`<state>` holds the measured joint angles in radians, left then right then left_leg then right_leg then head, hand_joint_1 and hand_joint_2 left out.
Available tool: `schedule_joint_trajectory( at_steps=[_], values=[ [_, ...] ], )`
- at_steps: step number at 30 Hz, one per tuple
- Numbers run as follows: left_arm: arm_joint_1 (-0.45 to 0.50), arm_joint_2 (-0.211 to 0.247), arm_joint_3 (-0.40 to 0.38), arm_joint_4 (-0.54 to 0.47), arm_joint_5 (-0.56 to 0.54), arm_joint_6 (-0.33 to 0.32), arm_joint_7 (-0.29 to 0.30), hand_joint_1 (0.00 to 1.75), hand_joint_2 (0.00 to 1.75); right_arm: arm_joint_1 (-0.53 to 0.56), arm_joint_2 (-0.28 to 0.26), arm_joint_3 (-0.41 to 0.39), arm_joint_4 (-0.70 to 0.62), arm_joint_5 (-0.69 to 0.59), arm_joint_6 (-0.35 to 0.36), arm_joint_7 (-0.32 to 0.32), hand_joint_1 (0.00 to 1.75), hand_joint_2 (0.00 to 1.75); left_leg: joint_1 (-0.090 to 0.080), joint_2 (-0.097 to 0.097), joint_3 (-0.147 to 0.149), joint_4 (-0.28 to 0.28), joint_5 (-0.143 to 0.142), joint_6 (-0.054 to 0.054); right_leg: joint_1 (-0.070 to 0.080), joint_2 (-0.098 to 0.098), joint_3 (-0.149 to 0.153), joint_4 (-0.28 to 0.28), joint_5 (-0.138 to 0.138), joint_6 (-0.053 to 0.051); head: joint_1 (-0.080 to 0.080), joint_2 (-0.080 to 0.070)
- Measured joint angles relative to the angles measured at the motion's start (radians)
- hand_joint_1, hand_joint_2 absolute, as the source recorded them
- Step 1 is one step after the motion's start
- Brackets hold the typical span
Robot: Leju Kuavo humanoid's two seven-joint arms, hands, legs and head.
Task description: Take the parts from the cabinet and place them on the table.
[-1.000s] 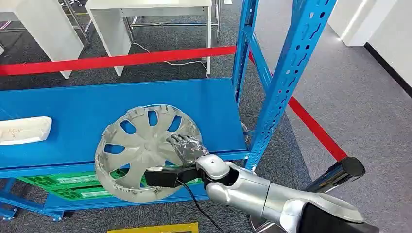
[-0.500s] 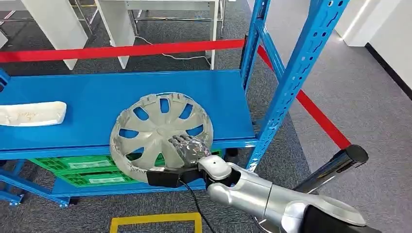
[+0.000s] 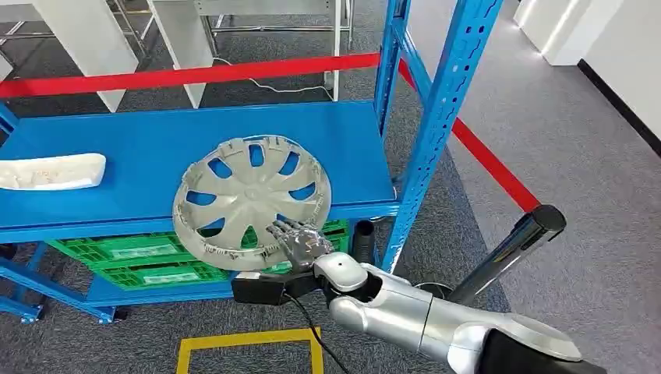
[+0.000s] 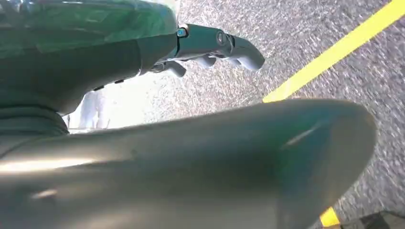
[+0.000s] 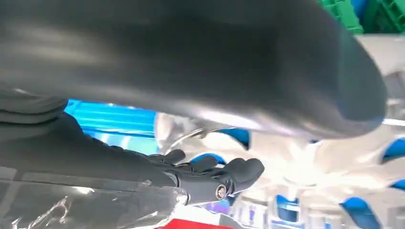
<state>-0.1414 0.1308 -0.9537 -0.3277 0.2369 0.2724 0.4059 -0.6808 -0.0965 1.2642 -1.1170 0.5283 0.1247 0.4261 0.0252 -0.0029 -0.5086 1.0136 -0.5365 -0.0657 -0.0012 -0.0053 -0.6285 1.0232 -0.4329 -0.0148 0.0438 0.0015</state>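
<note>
Round silver spoked wheel cover [image 3: 251, 201], gripped at its rim by right hand [image 3: 300, 241].

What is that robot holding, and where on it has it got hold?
The right hand grips a silver wheel cover by its lower rim, the edge nearest the robot. The left hand hangs over the floor with nothing in it.
</note>
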Motion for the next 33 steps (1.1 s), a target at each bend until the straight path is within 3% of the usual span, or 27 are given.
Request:
schedule_joint_trajectory(
  at_steps=[2,3,4,5,7,9,13,16,20,33],
  values=[
    [0.0,0.0,-0.002,0.0,0.0,0.0,0.0,0.0,0.0,0.001,0.0,0.0,0.0,0.002,-0.001,-0.001,0.0,0.0,0.0,0.0,-0.011,-0.006,-0.007,0.028,0.004,0.0,-0.007,0.005,0.009,0.013,0.004,0.0],
    [0.002,-0.002,-0.003,-0.001,0.0,0.0,0.0,0.0,0.0,0.001,-0.001,0.0,0.001,0.002,-0.001,-0.001,0.0,0.0,0.003,0.002,-0.012,-0.01,-0.006,0.028,0.006,0.001,-0.008,0.008,-0.005,0.009,0.006,0.0],
    [0.005,-0.003,-0.005,-0.001,0.0,0.0,0.0,0.0,0.0,0.002,-0.001,0.0,0.002,0.003,-0.001,-0.001,0.0,0.0,0.002,0.002,-0.011,-0.01,-0.005,0.031,0.006,0.003,-0.007,0.007,-0.004,-0.016,0.007,0.0],
    [0.005,-0.003,-0.007,-0.001,0.0,0.0,0.0,0.0,0.0,0.001,-0.001,0.001,0.002,0.005,-0.001,-0.002,0.0,0.0,0.0,0.002,-0.009,-0.01,-0.004,0.033,0.006,0.003,-0.007,0.005,0.004,-0.032,0.01,0.0],
    [0.005,-0.005,-0.01,-0.001,0.001,0.0,-0.003,0.0,0.0,0.001,0.0,0.001,0.002,0.007,0.0,-0.003,0.0,0.0,-0.004,0.002,-0.01,-0.01,-0.001,0.042,0.004,0.003,-0.005,0.001,0.01,-0.034,0.011,0.0],
    [0.005,-0.005,-0.011,-0.001,0.001,0.0,-0.003,0.0,0.0,0.001,0.0,0.001,0.002,0.007,0.0,-0.003,0.0,0.0,-0.007,0.002,-0.011,-0.01,0.001,0.046,0.002,0.003,-0.004,-0.004,0.021,-0.02,0.013,0.0],
    [0.005,-0.006,-0.012,-0.001,0.002,0.0,-0.003,0.0,0.0,0.001,0.0,0.002,0.003,0.007,0.0,-0.003,0.0,0.0,-0.01,0.002,-0.012,-0.009,0.001,0.051,0.0,0.004,-0.003,-0.006,0.023,-0.012,0.013,0.0],
    [0.005,-0.006,-0.012,-0.001,0.002,0.0,-0.003,0.0,0.0,0.001,0.0,0.002,0.003,0.007,0.0,-0.003,0.0,0.0,-0.012,0.002,-0.012,-0.009,-0.001,0.052,-0.004,0.004,-0.003,-0.008,0.02,0.017,0.013,0.0],
    [0.005,-0.006,-0.012,-0.001,0.002,0.0,-0.003,0.0,0.0,0.001,0.0,0.002,0.003,0.008,0.0,-0.003,0.0,0.0,-0.011,0.002,-0.011,-0.01,-0.003,0.051,-0.004,0.004,-0.003,-0.008,0.016,0.022,0.012,0.0],
    [0.005,-0.007,-0.012,-0.001,0.002,0.0,-0.003,0.0,0.0,0.001,0.0,0.002,0.003,0.008,0.0,-0.003,0.0,0.0,-0.01,0.002,-0.01,-0.016,-0.003,0.048,-0.003,0.004,-0.007,-0.005,0.014,0.02,0.013,0.0]
  ],
)
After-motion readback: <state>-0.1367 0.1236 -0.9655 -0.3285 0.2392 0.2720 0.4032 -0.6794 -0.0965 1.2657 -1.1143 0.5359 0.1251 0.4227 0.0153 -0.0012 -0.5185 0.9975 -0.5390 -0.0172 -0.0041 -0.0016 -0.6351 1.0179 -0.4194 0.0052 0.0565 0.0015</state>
